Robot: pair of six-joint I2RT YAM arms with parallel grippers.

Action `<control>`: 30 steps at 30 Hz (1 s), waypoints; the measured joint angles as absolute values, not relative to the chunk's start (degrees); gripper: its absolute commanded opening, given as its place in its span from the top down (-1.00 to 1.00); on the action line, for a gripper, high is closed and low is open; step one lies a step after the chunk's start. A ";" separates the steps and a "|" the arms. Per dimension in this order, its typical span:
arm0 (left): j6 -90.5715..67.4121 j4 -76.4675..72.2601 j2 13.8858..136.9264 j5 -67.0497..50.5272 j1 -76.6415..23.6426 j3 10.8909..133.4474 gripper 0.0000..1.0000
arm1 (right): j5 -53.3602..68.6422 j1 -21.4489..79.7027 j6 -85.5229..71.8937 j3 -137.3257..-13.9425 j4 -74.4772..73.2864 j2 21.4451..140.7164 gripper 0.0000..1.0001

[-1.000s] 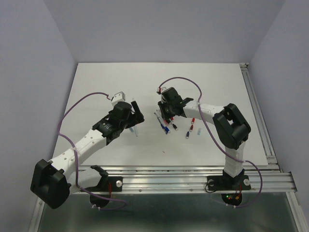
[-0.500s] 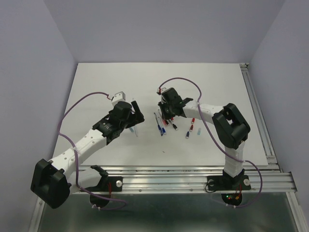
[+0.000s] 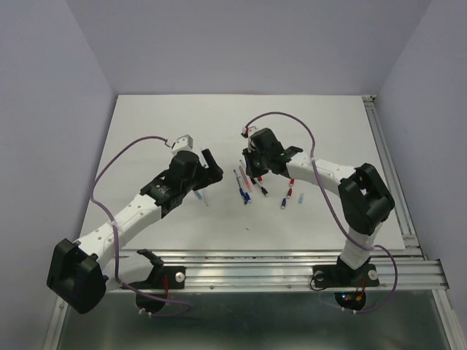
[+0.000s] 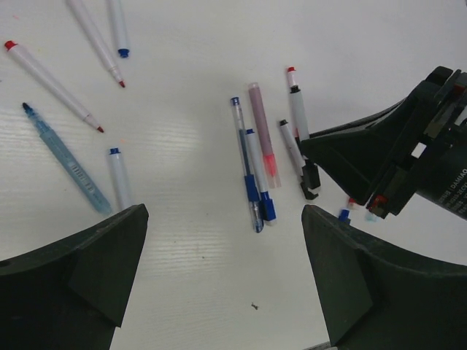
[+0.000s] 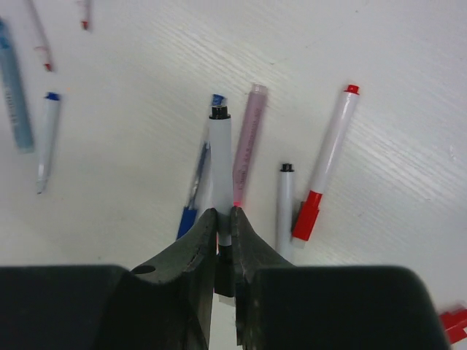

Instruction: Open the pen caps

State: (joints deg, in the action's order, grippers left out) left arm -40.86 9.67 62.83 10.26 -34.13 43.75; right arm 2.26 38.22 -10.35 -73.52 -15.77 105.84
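The right gripper [image 5: 225, 219] is clamped on 1 white pen [image 5: 220, 146] with a black tip. It sits in the cluster of pens [image 3: 248, 188] about midway between the left and right edges of the table [image 3: 328, 131]. The left gripper [image 4: 225, 219] hangs to the left of them, fingers spread wide, holding nothing. In so narrow a pinch the thin barrel could swivel or slip once the other arm pulls. The pink pen [image 5: 248, 138] and blue pen [image 5: 195, 182] just beside it could get dragged. The fingers hide the pen's lower end, so cap or barrel cannot be told.
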 measured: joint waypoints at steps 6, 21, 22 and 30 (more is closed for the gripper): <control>-41.17 0.84 62.89 3.51 -34.13 43.07 -0.94 | 13.85 38.17 -13.34 -66.98 -11.44 96.49 0.68; -44.86 -9.76 66.78 -4.78 -34.13 40.07 0.20 | 33.36 38.17 -26.41 -59.61 4.67 90.54 0.68; -45.23 -10.04 66.78 -4.97 -34.13 39.97 0.35 | 33.63 38.17 -27.03 -59.37 5.21 90.35 0.68; -46.83 -13.52 66.48 -7.16 -34.04 38.94 1.00 | 34.74 37.93 -30.94 -58.39 9.04 90.24 0.10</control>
State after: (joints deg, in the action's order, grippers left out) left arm -46.83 -13.52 66.48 -7.16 -34.04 38.94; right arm 34.74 37.93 -30.94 -58.39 9.04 90.24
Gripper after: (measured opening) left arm 0.076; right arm 0.308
